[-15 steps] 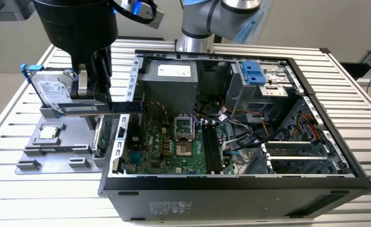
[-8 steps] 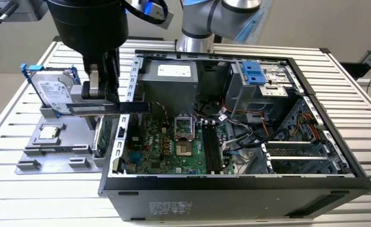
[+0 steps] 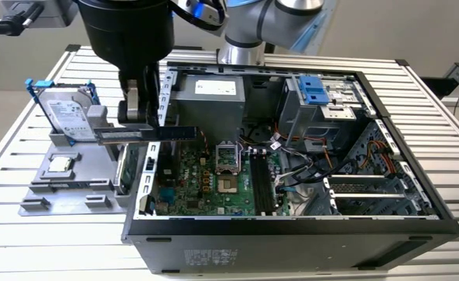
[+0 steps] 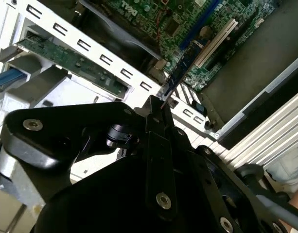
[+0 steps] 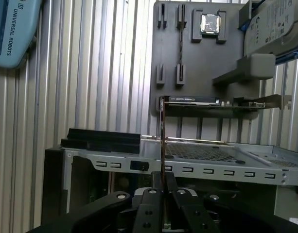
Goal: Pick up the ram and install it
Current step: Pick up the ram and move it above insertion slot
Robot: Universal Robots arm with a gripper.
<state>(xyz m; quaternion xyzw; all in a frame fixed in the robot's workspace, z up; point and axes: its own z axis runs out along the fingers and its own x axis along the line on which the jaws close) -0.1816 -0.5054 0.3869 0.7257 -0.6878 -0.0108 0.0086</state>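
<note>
My gripper is shut on the ram, a long thin dark stick held level. It hangs over the left wall of the open computer case, between the grey parts tray and the motherboard. In both wrist views the ram shows edge-on, sticking straight out from the black fingers. In the second wrist view its far end points over the green board inside the case. The dark memory slots lie right of the processor socket, well apart from the ram.
The silver hard drive in its blue bracket stands on the tray, with a processor chip in front. A green expansion card stands between tray and case. Cables, drive cage and power supply crowd the case's back.
</note>
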